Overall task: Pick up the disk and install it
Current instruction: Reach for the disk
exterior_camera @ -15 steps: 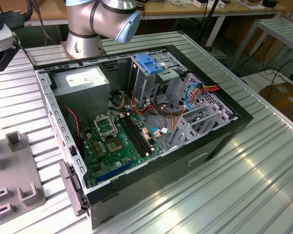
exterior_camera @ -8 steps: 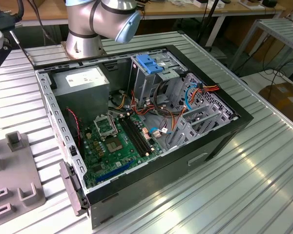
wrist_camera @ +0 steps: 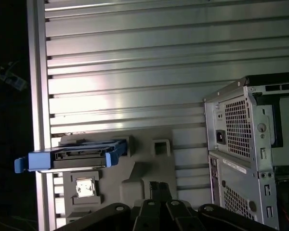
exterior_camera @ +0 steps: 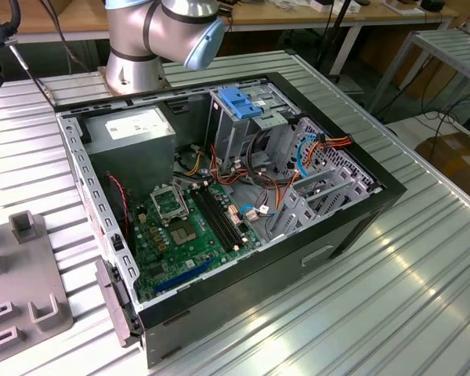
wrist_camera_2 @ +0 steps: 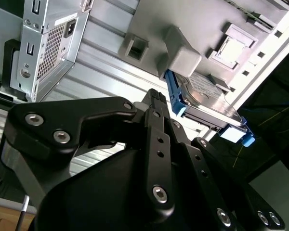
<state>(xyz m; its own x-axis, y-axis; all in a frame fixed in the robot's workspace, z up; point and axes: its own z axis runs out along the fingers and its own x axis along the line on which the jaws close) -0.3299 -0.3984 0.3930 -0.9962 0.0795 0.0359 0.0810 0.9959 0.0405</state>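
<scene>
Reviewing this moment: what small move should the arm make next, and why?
Probably move the gripper toward the disk and line up over it. In both wrist views the disk stands on edge in the grey fixture on the slatted table, clearly apart from the gripper, which touches nothing. So the pick-up does not look started.

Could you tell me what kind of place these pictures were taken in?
Probably a robotics lab workbench for computer assembly: a robot arm stands on a slatted metal table by an opened desktop case, the disk sits in a grey fixture, and wooden benches stand behind.
</scene>
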